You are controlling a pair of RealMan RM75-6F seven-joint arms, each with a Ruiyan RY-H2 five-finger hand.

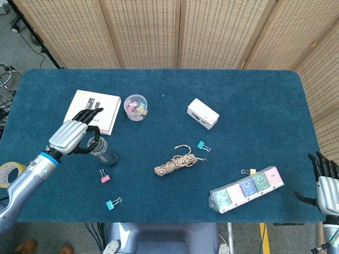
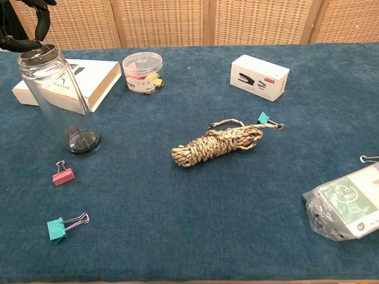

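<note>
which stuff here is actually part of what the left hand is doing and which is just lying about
In hand:
left hand, fingers over the jar's rim
clear glass jar, upright

Lying about:
rope bundle
stapler box
tub of binder clips
pink binder clip
white flat box
packet row
</note>
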